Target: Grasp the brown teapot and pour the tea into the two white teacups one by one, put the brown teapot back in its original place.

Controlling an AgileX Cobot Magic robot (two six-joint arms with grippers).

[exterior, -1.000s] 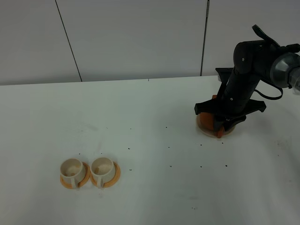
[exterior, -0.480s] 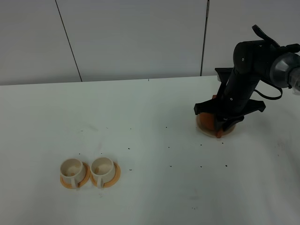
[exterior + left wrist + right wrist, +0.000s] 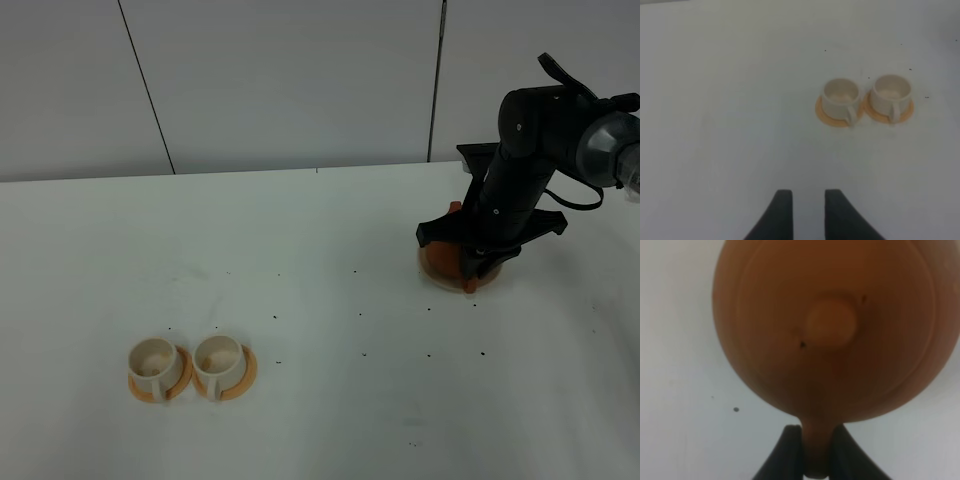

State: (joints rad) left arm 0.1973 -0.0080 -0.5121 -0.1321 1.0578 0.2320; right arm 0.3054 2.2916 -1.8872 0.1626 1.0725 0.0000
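- The small round reddish-brown clay teapot point(image 3: 438, 258) is at the far right of the white surface point(image 3: 320, 250), over the flat beige coaster disc point(image 3: 436, 282). The arm hides whether it rests on the disc.
- Its knobbed lid point(image 3: 831, 322) is on, and its loop handle point(image 3: 815, 440) points toward the right wrist camera.
- The black right arm point(image 3: 515, 170) reaches in from the right edge, its forearm angled steeply down and its wrist low over the teapot.
- The right jaws are closed to the handle's width. The two black fingers point(image 3: 790, 452) lie against either side of the handle.
- The two small white teacups point(image 3: 155, 360) sit side by side near the front left, well apart from the teapot. Each stands on a round orange saucer point(image 3: 248, 372).
- The left jaws hang above bare surface short of the cups. Their dark fingers point(image 3: 781, 215) are a narrow gap apart and hold nothing.
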